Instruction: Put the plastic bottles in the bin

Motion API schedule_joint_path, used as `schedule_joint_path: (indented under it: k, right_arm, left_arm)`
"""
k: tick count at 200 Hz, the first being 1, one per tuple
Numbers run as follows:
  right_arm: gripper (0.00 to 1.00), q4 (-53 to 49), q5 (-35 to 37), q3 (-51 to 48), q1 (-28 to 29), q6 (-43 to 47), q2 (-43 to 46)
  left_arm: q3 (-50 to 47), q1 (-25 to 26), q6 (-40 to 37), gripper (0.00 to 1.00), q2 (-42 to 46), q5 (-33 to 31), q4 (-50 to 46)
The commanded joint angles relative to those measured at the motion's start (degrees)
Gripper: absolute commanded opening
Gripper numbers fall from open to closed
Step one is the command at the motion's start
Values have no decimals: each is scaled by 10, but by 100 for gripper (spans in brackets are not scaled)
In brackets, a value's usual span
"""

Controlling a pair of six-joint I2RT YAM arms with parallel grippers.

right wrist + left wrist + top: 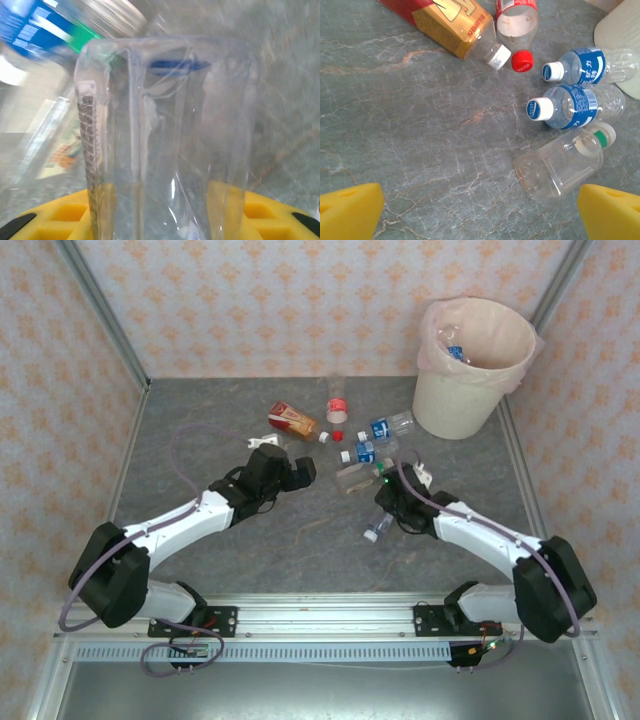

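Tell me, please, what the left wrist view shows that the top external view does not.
Left wrist: close detail, namely the green collar on the clear bottle, the print on the two blue-labelled bottles, and the left gripper with its yellow jaws wide apart.
Top external: the bin with a bottle inside, both arms, and the right gripper over a further bottle.
Both: the clear and blue-labelled bottles, the orange-brown bottle and the loose red cap on the grey table.
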State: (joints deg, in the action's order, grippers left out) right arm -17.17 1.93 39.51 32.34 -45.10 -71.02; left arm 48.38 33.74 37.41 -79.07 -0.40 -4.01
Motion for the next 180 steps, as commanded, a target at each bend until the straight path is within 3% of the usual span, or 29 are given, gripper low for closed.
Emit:
schedule_joint_path:
  k: [1, 30, 65, 139, 180]
  right_arm:
    - [44, 15, 93, 38, 2, 126, 64]
    - [43, 86, 169, 66, 2, 236, 110]
    - [44, 150, 277, 162, -16, 394, 99]
    - [45, 237, 243, 388, -174, 500, -48]
    - [45, 170, 158, 540, -293, 477, -196]
  left_arm:
    - [27, 10, -18, 100, -9, -4, 12]
    - [41, 15, -27, 100, -21, 6, 14]
    - [50, 15, -23, 100, -33, 17, 9]
    - [54, 16, -30, 100, -31, 50, 5]
    - [53, 18, -41, 100, -22, 50, -5]
